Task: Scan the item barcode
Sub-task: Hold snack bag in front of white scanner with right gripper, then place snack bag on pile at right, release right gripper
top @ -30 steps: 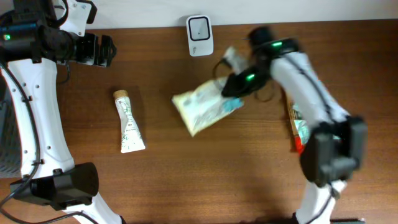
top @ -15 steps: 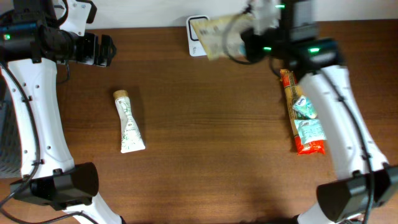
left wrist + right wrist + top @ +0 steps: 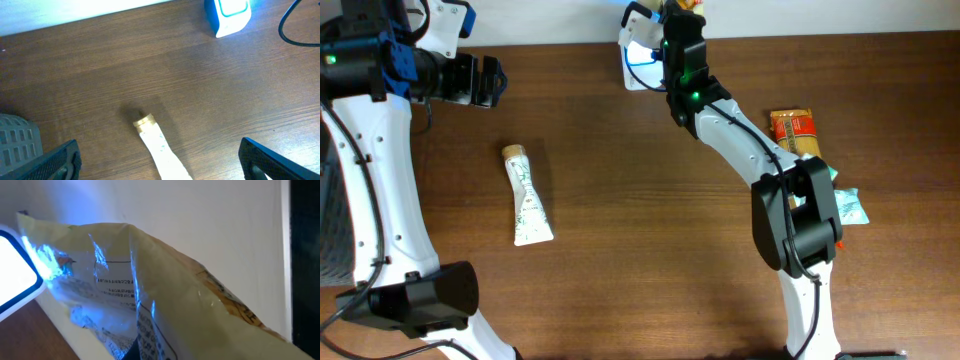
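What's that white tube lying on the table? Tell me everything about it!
The tube is white with a faint green pattern along it and a tan cap, which is on. It looks like soft plastic, pressed flat and wider at the end opposite the cap. It lies flat on the left side of the brown wooden table, a little slanted, with the cap pointing toward the far edge. Only the table touches it.
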